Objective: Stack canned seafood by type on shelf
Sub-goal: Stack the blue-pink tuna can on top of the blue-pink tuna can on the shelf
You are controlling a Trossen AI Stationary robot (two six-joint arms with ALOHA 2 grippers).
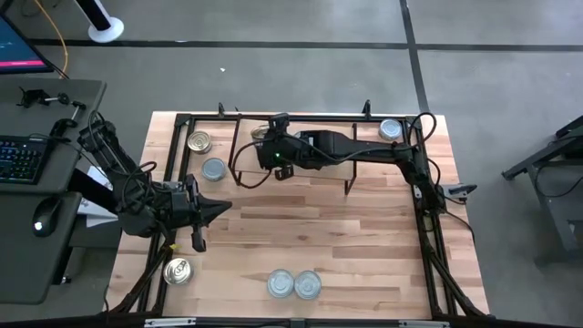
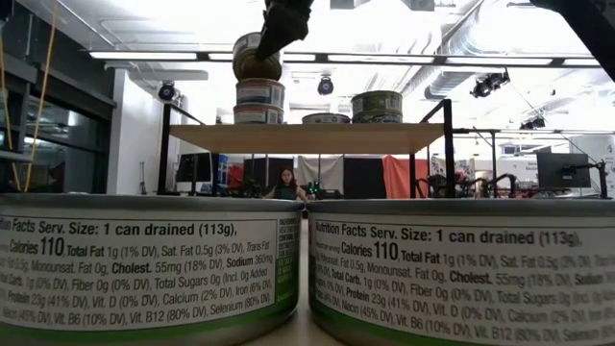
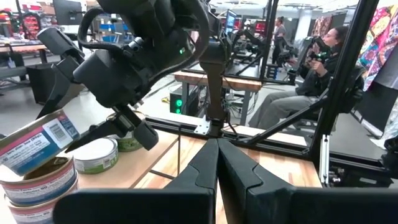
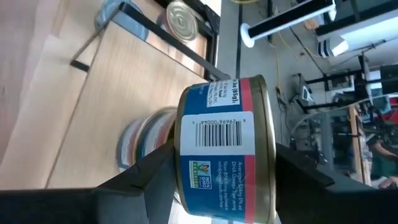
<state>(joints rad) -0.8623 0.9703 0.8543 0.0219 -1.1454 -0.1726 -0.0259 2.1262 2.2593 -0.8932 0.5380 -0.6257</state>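
My right gripper [image 1: 271, 146] reaches over the shelf's [image 2: 307, 137] left end, shut on a tin with a blue and red label [image 4: 224, 130]. The tin hangs tilted just over a stack of two like tins [image 2: 259, 101] standing on the shelf. Green-labelled tins [image 2: 377, 104] and a flat tin [image 2: 325, 118] also stand on the shelf. Loose tins lie on the table: a gold one [image 1: 199, 141], a pale one [image 1: 213, 169], a tabbed one [image 1: 177, 271] and a silver pair [image 1: 293, 284]. My left gripper [image 1: 217, 210] waits shut over the table's left side. My right gripper pinches the tin between its two fingers, one finger [image 4: 143, 180] on each flat end, with the gold-rimmed end [image 4: 268, 149] against one of them. The fingers slant down from the table's right. The tin is tilted, its lower edge [image 3: 43, 163] close over the stack; I cannot tell whether it touches.
Another tin [image 1: 390, 129] sits at the far right corner. Black frame rails [image 1: 428, 219] run along the table's edges. Bare wood lies between the shelf and the silver pair at the near edge. People sit in the room beyond the table.
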